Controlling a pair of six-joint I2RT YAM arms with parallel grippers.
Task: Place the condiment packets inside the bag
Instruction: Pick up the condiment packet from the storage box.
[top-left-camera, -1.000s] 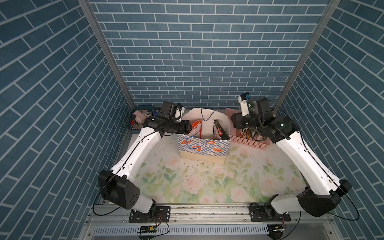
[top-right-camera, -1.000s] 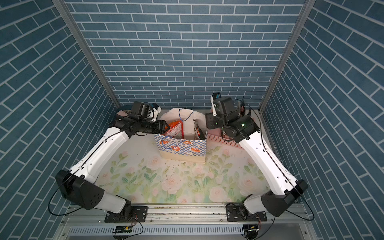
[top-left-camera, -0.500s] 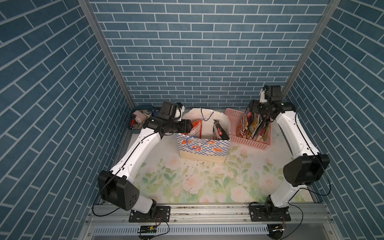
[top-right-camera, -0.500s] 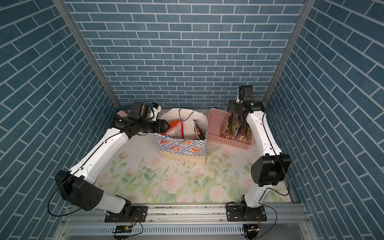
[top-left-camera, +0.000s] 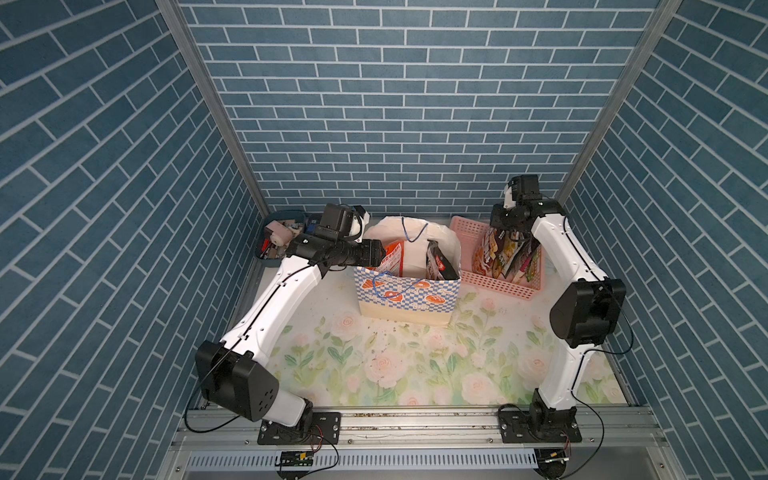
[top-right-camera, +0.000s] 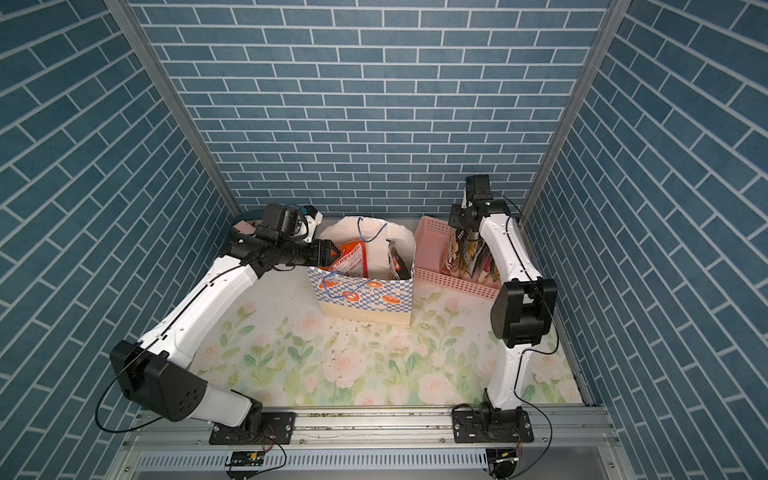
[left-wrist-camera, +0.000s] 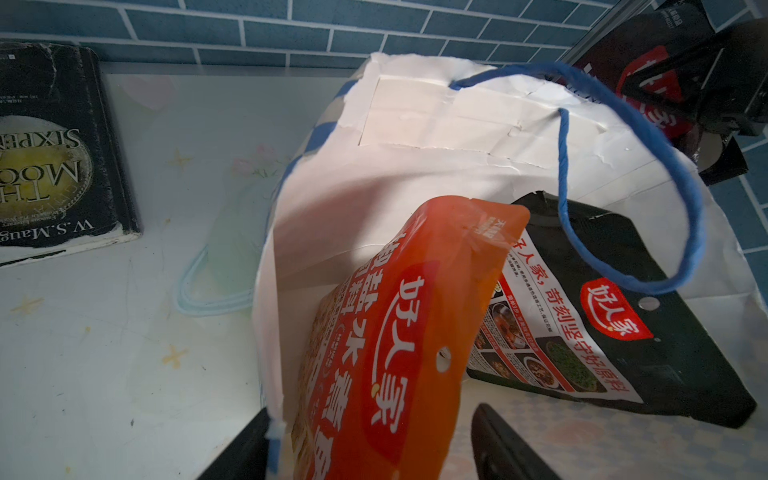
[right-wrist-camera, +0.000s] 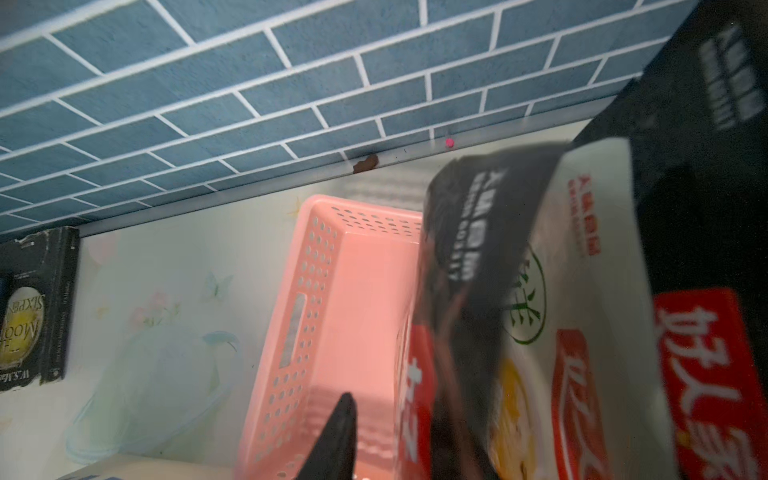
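The checked paper bag (top-left-camera: 407, 295) (top-right-camera: 365, 296) stands open at mid-table. An orange condiment packet (top-left-camera: 392, 257) (left-wrist-camera: 395, 332) and a black one (top-left-camera: 438, 264) (left-wrist-camera: 623, 332) stand inside it. My left gripper (top-left-camera: 376, 253) (left-wrist-camera: 372, 411) is open at the bag's left rim, its jaws straddling the rim and the orange packet. Several more packets (top-left-camera: 507, 257) (top-right-camera: 467, 259) stand in the pink basket (top-left-camera: 498, 283) (right-wrist-camera: 332, 291). My right gripper (top-left-camera: 505, 230) hangs over their tops. One of its fingers (right-wrist-camera: 338, 436) stands apart from a blurred black packet (right-wrist-camera: 461, 270) that hides the other.
A blue tray (top-left-camera: 278, 239) of small bits sits at the back left, behind my left wrist. A dark book (left-wrist-camera: 50, 158) (right-wrist-camera: 33, 307) lies by the back wall, with a clear plastic lid (left-wrist-camera: 224, 257) beside the bag. Brick walls close in on three sides.
My right arm swung from beside the bag's right rim to above the packets in the pink basket, and its jaws narrowed. My left gripper stayed at the bag's left rim.
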